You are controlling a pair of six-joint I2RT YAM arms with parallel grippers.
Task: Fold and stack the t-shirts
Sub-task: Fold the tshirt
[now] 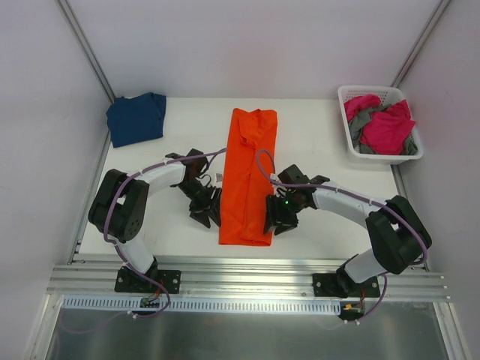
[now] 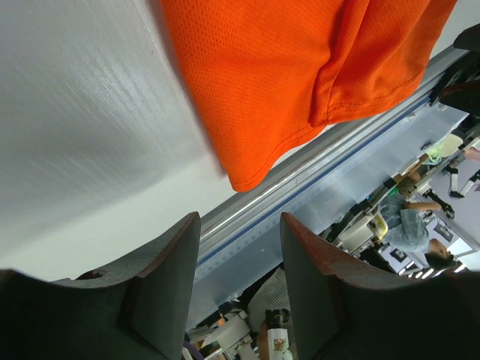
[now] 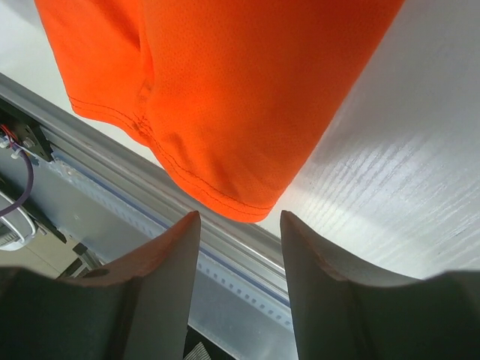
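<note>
**Orange shirt lies in a long strip, a gripper on either side of its near end**

The orange t-shirt (image 1: 247, 176) lies flat in the middle of the white table (image 1: 322, 225), folded into a narrow band that runs from the far side towards the arms. Its far end is slightly rumpled and its near hem sits close to the table's front edge.

The left gripper (image 1: 208, 206) sits low at the band's left edge and the right gripper (image 1: 276, 214) at its right edge, both close to the near end. In each wrist view the two dark jaws stand apart with nothing between them. The orange hem lies just beyond the fingertips (a rounded corner of cloth in both views), so neither gripper is grasping the shirt.

The navy t-shirt (image 1: 136, 118) lies folded at the far left corner, well apart from the orange one. At the far right, the white basket (image 1: 346, 97) holds crumpled magenta shirts (image 1: 390, 127) and a grey shirt (image 1: 360, 120) tangled together.
</note>
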